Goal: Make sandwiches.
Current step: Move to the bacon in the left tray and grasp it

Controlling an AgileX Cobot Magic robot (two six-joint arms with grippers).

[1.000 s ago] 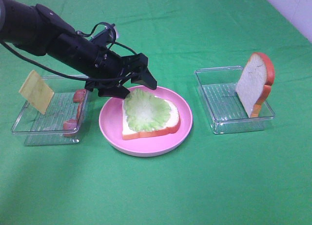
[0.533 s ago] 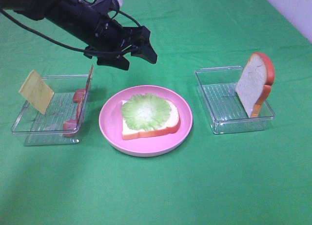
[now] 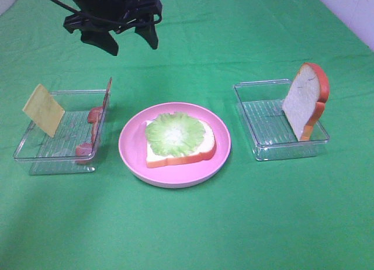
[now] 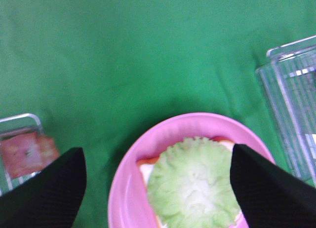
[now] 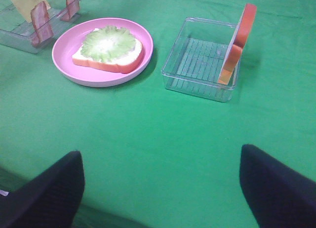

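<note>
Where the green cloth covers the table, a pink plate sits in the middle. A bread slice lies flat on it with lettuce on top. To its left, the left tray holds a leaning cheese square and upright bacon strips. To its right, the right tray props a second bread slice on edge. The left gripper hangs above the far cloth, jaws spread wide and empty. The right gripper is over near cloth, jaws likewise spread and holding nothing.
</note>
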